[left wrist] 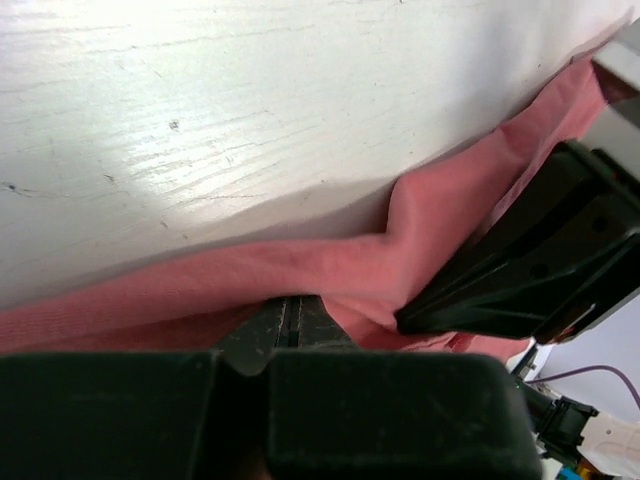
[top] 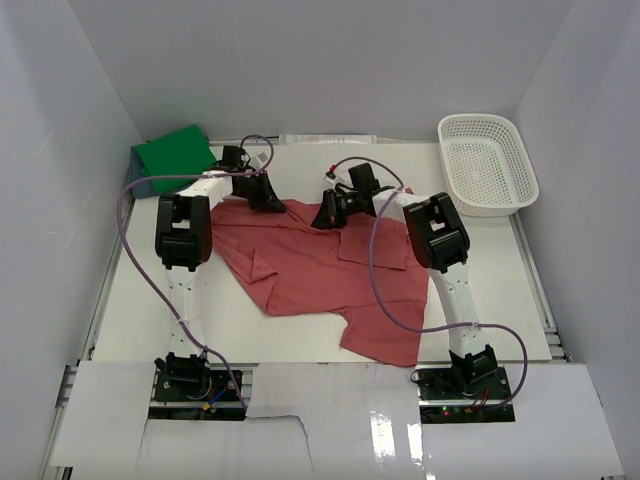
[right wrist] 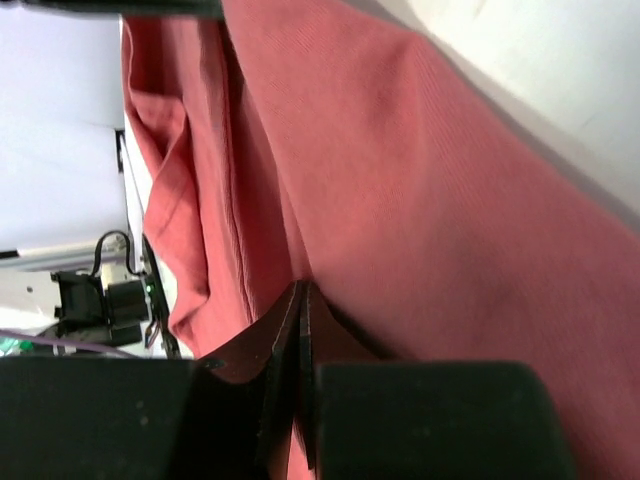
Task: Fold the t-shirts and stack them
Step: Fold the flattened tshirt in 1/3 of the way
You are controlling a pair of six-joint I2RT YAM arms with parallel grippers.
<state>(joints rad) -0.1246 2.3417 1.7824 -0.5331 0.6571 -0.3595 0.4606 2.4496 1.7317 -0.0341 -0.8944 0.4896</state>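
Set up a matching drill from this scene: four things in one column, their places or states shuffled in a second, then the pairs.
Things:
1. red t-shirt
2. green t-shirt
3. white basket
4. left gripper

Places or states:
a. far right corner
b. shut on red cloth
c. far left corner
d. spread out in the middle

Pairs: 1-d, 2-c, 3-a, 4-b
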